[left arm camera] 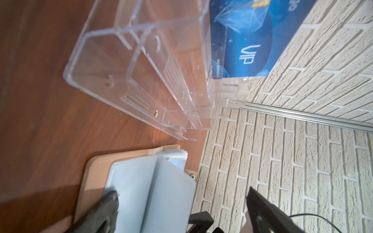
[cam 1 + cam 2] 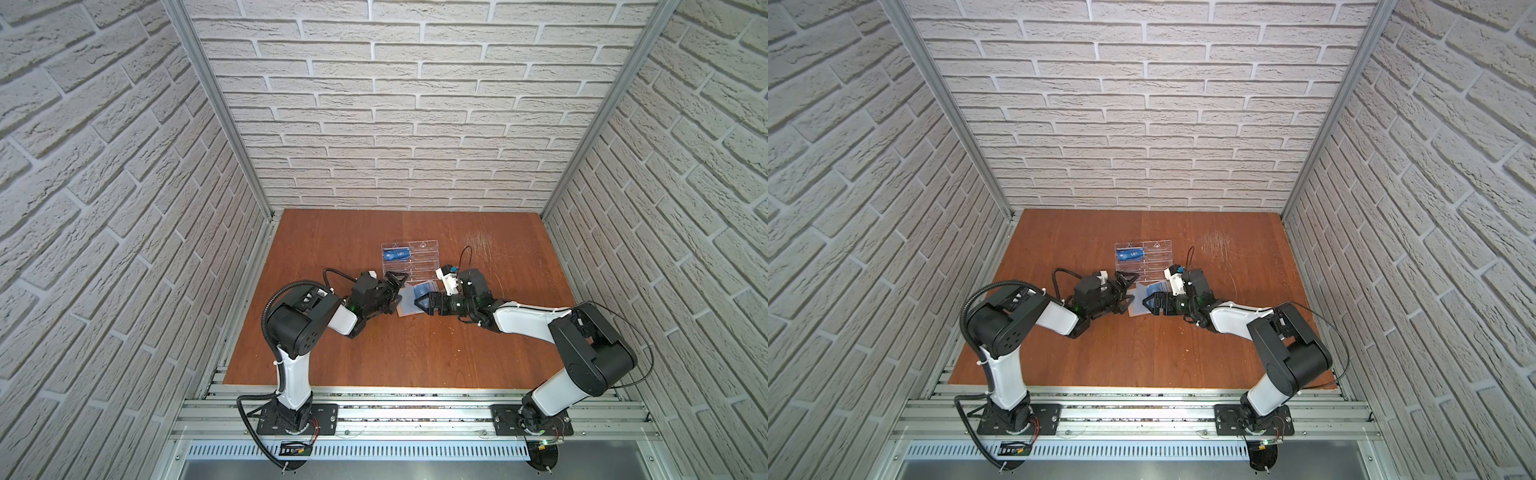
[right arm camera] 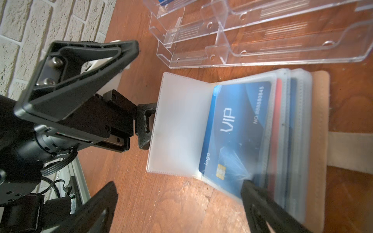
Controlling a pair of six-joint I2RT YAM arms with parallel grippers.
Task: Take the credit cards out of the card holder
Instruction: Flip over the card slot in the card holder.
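The tan card holder (image 3: 321,121) lies open on the table between both grippers, its clear sleeve pages fanned. A blue credit card (image 3: 238,129) marked VIP sits in the uppermost sleeve, and edges of more cards show in the pages under it. In both top views the card holder (image 2: 405,309) (image 2: 1137,307) shows as pale pages. My left gripper (image 2: 397,293) (image 1: 181,209) is open, with one finger touching the edge of an empty sleeve page (image 3: 177,125). My right gripper (image 2: 417,303) (image 3: 179,201) is open too, one finger over the near corner of the card stack.
A clear acrylic tiered rack (image 2: 419,262) (image 3: 262,40) stands just behind the card holder, with a blue VIP card (image 2: 397,253) (image 1: 252,40) in its back left slot. Brick walls enclose the wooden table (image 2: 395,353) on three sides.
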